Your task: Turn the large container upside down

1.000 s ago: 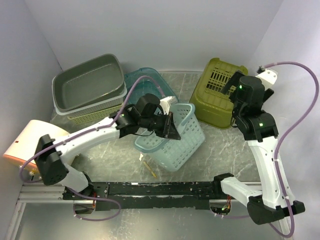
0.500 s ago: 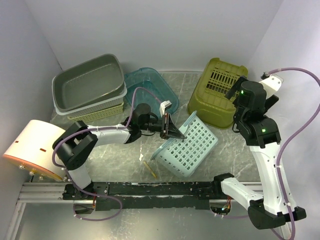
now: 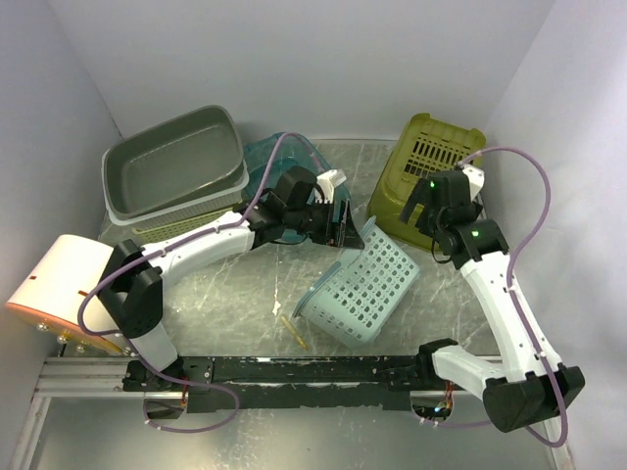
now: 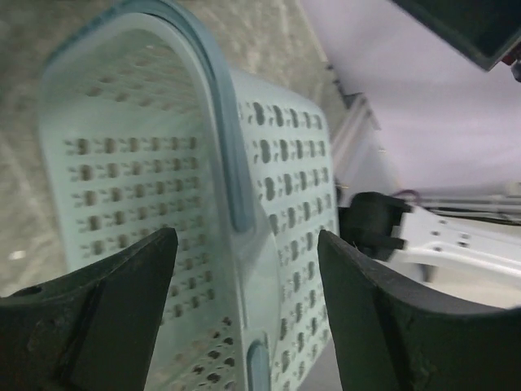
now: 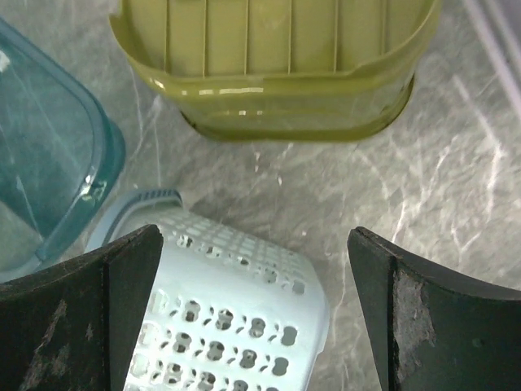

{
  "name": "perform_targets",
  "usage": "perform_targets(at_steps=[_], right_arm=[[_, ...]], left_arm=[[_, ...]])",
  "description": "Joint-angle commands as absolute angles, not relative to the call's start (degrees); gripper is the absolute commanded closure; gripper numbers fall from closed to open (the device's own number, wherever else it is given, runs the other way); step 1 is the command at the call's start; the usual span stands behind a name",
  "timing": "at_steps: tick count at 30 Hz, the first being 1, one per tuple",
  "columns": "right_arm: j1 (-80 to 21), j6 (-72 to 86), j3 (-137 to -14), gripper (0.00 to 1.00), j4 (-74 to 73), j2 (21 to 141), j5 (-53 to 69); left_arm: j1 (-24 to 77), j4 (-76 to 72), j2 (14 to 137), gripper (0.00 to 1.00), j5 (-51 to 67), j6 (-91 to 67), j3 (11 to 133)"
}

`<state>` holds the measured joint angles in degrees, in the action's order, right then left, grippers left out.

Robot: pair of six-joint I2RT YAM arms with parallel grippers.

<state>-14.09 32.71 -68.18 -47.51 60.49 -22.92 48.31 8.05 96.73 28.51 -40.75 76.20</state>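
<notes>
The large container, a light blue perforated basket [image 3: 364, 289], lies tipped over mid-table with a holed wall facing up and its rim toward the upper left. My left gripper [image 3: 345, 223] stands open at its far-left corner. In the left wrist view the basket's rim [image 4: 220, 163] runs between the spread jaws of the left gripper [image 4: 244, 277], touching neither. My right gripper [image 3: 423, 217] hangs open above the olive basket's front edge. The right wrist view shows the light blue basket's corner [image 5: 236, 309] near the right gripper [image 5: 256, 269], nothing held.
An olive green basket [image 3: 426, 166] sits upright at the back right, also visible from the right wrist [image 5: 277, 65]. A teal clear tub [image 3: 284, 157] and a grey tub [image 3: 171, 162] stacked on a pale basket stand at the back left. A small yellow stick [image 3: 292, 331] lies near the front.
The left gripper opened and let go of the basket's rim; the basket lies on its side. The right arm swung left and down toward the basket.
</notes>
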Motion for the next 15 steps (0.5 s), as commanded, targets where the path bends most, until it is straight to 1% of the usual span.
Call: perform_targets(at_steps=[1, 4, 7, 10, 13, 15], right_arm=[[-13.93, 36.66, -66.33, 0.00, -48.51, 60.16, -18.99], [-13.89, 38.33, -66.06, 0.00, -48.50, 59.60, -22.22], [-13.91, 40.46, -66.84, 0.00, -49.28, 59.64, -26.63], [-13.96, 38.73, -66.86, 0.00, -47.87, 60.32, -26.12], [-13.95, 38.86, -66.54, 0.00, -47.20, 61.14, -26.89], [-13.90, 38.87, -66.28, 0.00, -46.44, 61.71, -26.60]], left_arm=[[51.25, 27.92, 96.51, 0.18, 15.84, -24.60, 83.57], [53.62, 33.37, 96.92, 0.16, 9.84, -21.66, 86.89], [56.54, 35.07, 95.80, 0.16, 2.43, -19.60, 86.89], [61.12, 32.97, 92.64, 0.15, -7.42, -14.72, 83.06], [65.24, 28.03, 86.77, 0.16, -13.94, -11.78, 78.01], [66.58, 25.90, 83.64, 0.17, -15.79, -13.08, 76.12]])
